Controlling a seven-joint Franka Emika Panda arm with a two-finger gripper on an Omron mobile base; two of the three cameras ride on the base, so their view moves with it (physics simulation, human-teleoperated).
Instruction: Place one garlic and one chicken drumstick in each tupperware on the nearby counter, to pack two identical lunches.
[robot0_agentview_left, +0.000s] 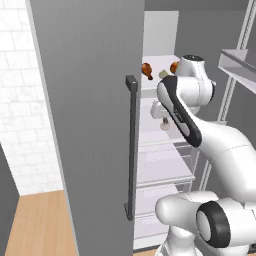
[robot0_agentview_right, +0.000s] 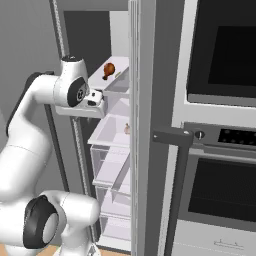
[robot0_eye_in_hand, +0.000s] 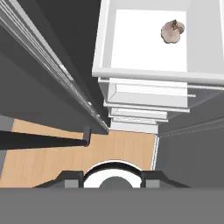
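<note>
We've got our hand parked in front of the open white fridge (robot0_agentview_right: 112, 131), with the pale papery garlic bulb (robot0_eye_in_hand: 172, 31) on the fridge's middle shelf and a brown chicken drumstick (robot0_agentview_right: 108, 69) on the shelf above it. We honestly can't tell whether the gripper is released or clenched. The likely snags: clipping the fridge's tall grey door (robot0_agentview_left: 85, 125) just beside our arm, or nudging the round bulb so it rolls toward the back of the fridge.

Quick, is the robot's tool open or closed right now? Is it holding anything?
Tool: in front of the open fridge, above the floor; open or closed cannot be told, and nothing shows in it.
</note>
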